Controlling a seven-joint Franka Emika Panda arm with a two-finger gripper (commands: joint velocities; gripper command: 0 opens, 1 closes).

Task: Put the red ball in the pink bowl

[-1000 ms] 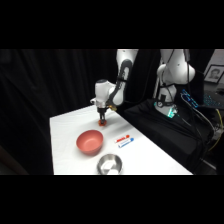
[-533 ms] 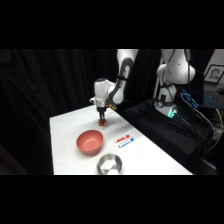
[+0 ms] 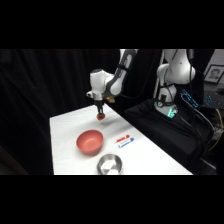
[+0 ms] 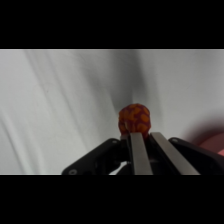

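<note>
In the side view the white table is seen as a slanted slab, its far edge running from about 9 o'clock up to 12 o'clock against a black backdrop, its near edge cut by the picture's bottom. Bare surface is left along the far-left strip and at the far corner beneath the gripper; the middle and near part are taken up by four things. The pink bowl sits upright near the table's centre. At about 5 o'clock from it, just beside it, the silver bowl stands at the near edge. At about 3 o'clock from the pink bowl, apart from it, two markers, one red and one blue, lie flat side by side. To the right of the table a dark draped surface is seen with the arm's base above it.

The arm is reached in from the upper right, the wrist bent so that the gripper points straight down above the far corner, at about 1 o'clock from the pink bowl and clear of its rim.

The red ball is held at the fingertips: in the wrist view the two fingers are drawn close together, pinched on the ball. The ball is shown as small, round and orange-red with a mottled, bumpy surface.
</note>
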